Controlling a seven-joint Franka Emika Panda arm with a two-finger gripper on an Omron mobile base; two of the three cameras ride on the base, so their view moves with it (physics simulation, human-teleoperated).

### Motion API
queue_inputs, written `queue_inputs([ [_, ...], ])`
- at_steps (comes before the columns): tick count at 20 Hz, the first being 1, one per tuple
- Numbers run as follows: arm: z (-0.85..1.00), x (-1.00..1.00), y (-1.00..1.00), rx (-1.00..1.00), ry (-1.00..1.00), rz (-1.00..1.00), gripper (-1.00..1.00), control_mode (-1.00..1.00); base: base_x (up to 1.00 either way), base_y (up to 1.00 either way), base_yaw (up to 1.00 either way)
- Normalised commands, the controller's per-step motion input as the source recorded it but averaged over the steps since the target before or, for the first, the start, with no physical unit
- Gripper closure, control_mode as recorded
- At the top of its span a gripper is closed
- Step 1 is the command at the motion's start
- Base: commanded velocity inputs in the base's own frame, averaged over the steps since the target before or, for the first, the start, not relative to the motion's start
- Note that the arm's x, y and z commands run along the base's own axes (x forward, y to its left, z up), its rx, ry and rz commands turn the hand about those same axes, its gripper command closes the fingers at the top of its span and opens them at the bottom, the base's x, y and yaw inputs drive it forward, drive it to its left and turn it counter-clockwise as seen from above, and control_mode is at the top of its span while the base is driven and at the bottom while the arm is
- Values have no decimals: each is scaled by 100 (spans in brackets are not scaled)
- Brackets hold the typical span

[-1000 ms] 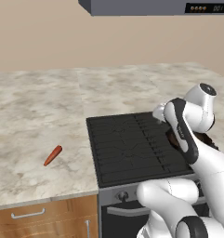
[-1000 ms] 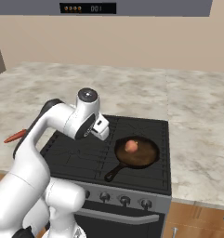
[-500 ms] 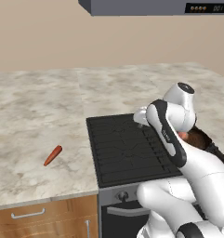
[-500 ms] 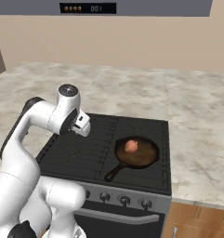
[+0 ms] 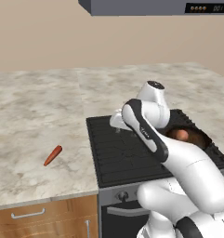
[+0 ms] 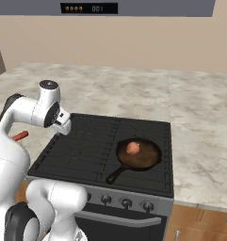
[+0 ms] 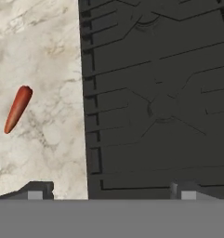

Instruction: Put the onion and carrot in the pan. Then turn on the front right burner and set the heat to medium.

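Observation:
The orange-red carrot [image 5: 53, 155] [image 6: 20, 136] [image 7: 18, 109] lies on the marble counter left of the cooktop. The pinkish onion [image 6: 133, 148] [image 5: 181, 135] rests inside the dark pan [image 6: 149, 159] [image 5: 198, 139], which stands on the front right burner [image 6: 158, 178], handle pointing to the front. My gripper [image 6: 65, 128] [image 5: 117, 122] [image 7: 112, 190] hangs open above the cooktop's left edge, with nothing between its fingers. In the hand view the carrot sits to the upper left of the fingertips [image 7: 39, 190].
The black cooktop [image 6: 86, 146] is set into a marble counter [image 5: 34, 111] that extends to both sides. A row of knobs [image 6: 126, 202] lines the stove front. A range hood [image 6: 133, 7] hangs above. Wooden drawers [image 5: 34, 218] sit below the counter.
The arm has swung left across the cooktop, away from the pan and toward the carrot's side. The onion stays in the pan and the carrot has not moved.

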Motion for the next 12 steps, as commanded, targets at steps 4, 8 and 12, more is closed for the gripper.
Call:
queue_inputs([
  [4, 0, 13, 56, 0, 10, 4, -100, -100, 0, 0, 0],
  [8, 0, 16, 52, 0, 7, 1, -100, -100, 0, 0, 0],
  [12, 0, 23, 56, 0, 8, 0, -100, -100, 0, 0, 0],
])
